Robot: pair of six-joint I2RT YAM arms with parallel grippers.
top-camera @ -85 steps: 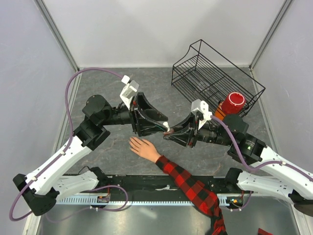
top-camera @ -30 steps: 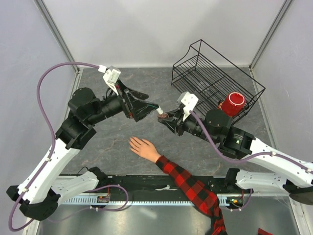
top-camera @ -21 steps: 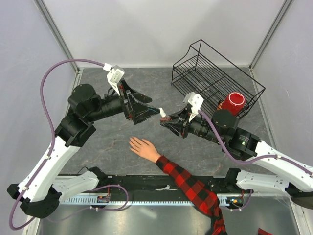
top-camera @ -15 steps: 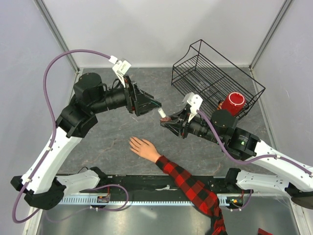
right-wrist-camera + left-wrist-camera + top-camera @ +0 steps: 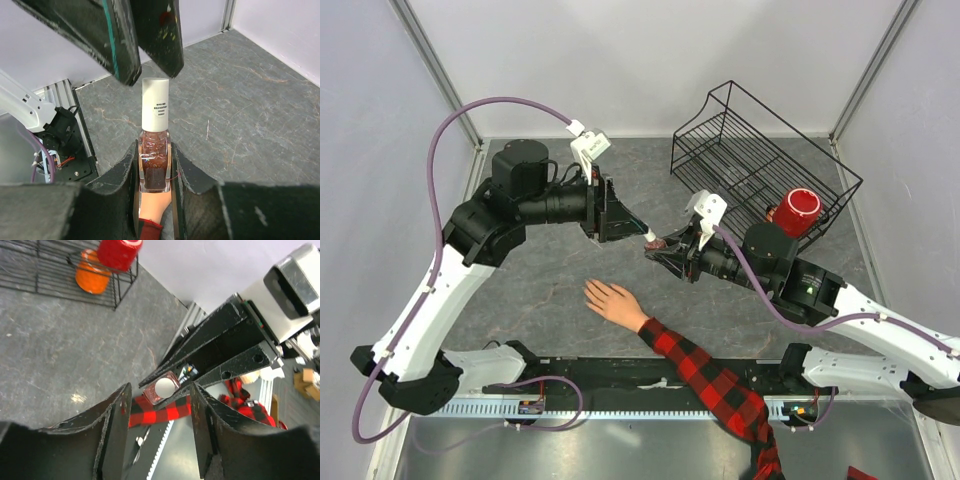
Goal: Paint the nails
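A pale hand [image 5: 610, 301] lies flat on the grey table, its arm in a red-and-black plaid sleeve [image 5: 710, 385]. Its nails [image 5: 588, 290] are too small to make out. My right gripper [image 5: 658, 243] is shut on a small dark red bottle [image 5: 155, 159] and holds it in the air above and to the right of the hand. The bottle's white cap [image 5: 155, 105] points at my left gripper [image 5: 640, 232]. That gripper's open jaws stand just off the end of the cap [image 5: 165, 386], one on each side, not touching it.
A black wire basket [image 5: 760, 150] stands at the back right. A red cup [image 5: 796, 210] and an orange object [image 5: 93, 275] sit at its near corner. A metal rail [image 5: 650, 405] runs along the table's near edge.
My left gripper has turned and moved in to the bottle's cap, and its jaws have narrowed from wide open. My right gripper has kept hold of the bottle, shifting slightly.
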